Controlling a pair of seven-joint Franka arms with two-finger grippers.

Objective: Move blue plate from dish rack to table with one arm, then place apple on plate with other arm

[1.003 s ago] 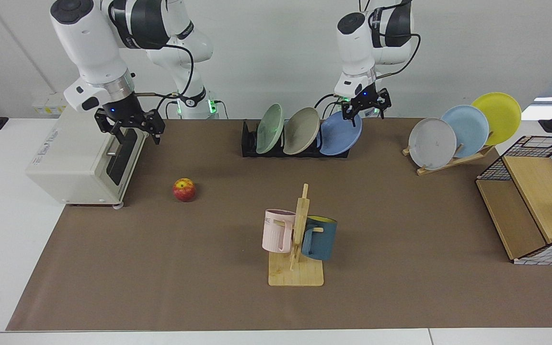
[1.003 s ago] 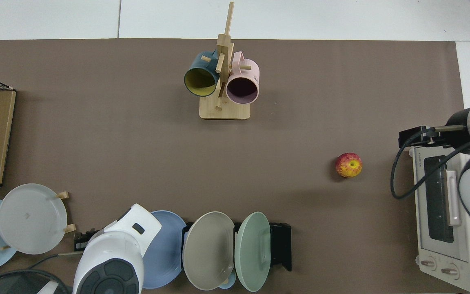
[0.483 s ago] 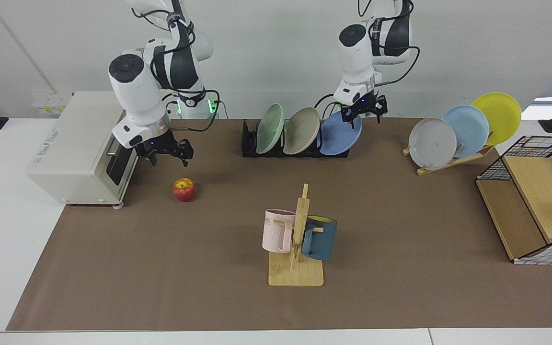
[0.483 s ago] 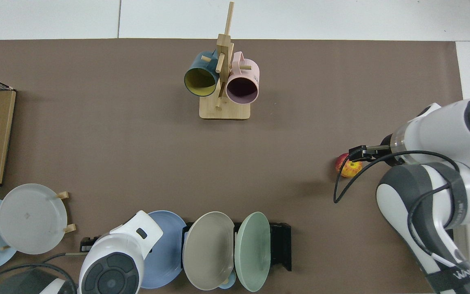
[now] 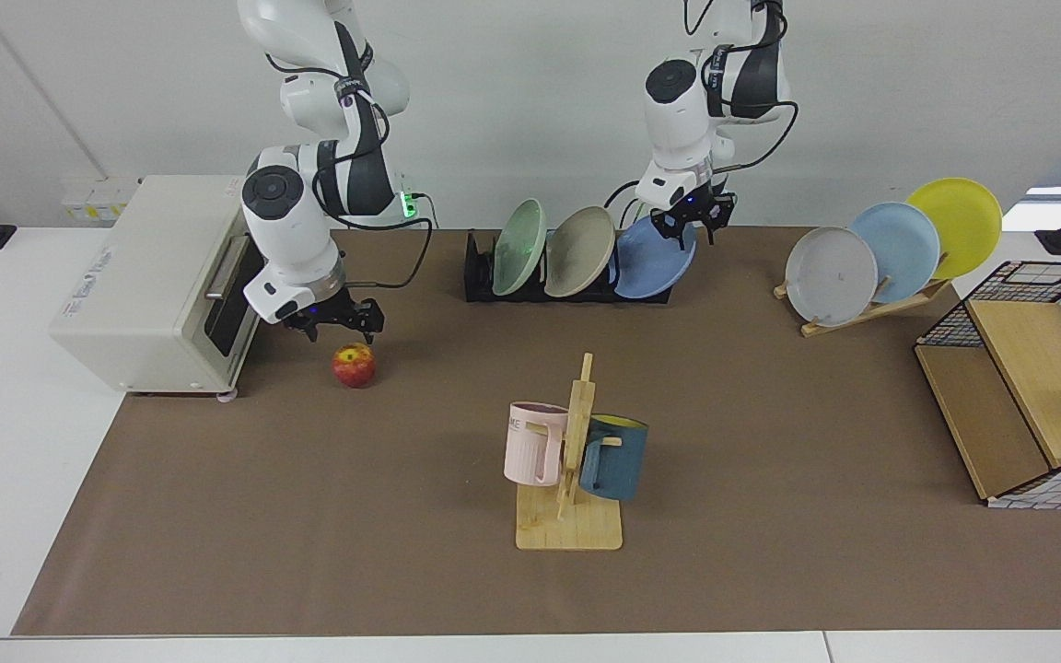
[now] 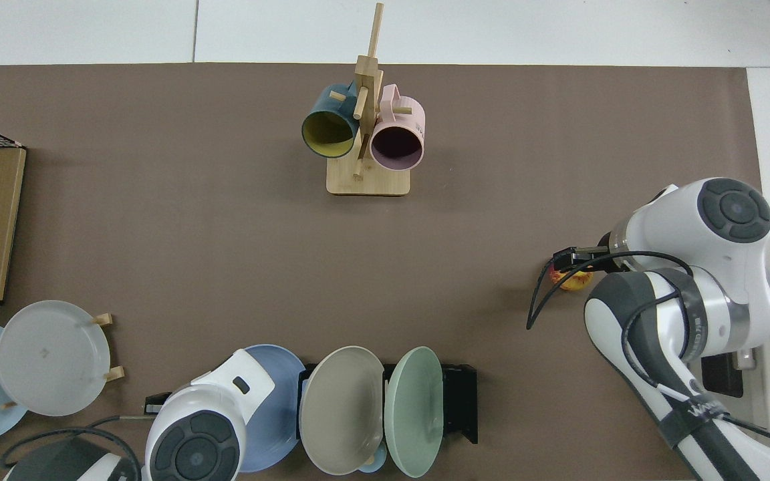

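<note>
The blue plate [image 5: 653,260] leans in the dish rack [image 5: 480,273], at the rack's end nearest the pale wooden plate stand [image 5: 871,308]; beside it in the rack stand a beige plate [image 5: 578,250] and a green plate [image 5: 519,234]. The left gripper [image 5: 694,219] is at the blue plate's upper rim; its jaws are about half open and closing. In the top view the left arm's white wrist covers part of the blue plate [image 6: 278,401].

The apple [image 5: 355,365] sits on the brown mat of the surface [image 5: 770,442], between the dish rack and the white toaster oven [image 5: 153,285], nearer the oven. The right gripper [image 5: 339,322] hangs just above the apple, jaws spread wide and pointing down, not touching it. From above, the right gripper [image 6: 575,257] hides most of the apple [image 6: 575,282].

A wooden mug tree [image 5: 572,460] with a pink mug [image 5: 533,442] and a dark blue mug [image 5: 615,458] stands well in front of the dish rack.
</note>
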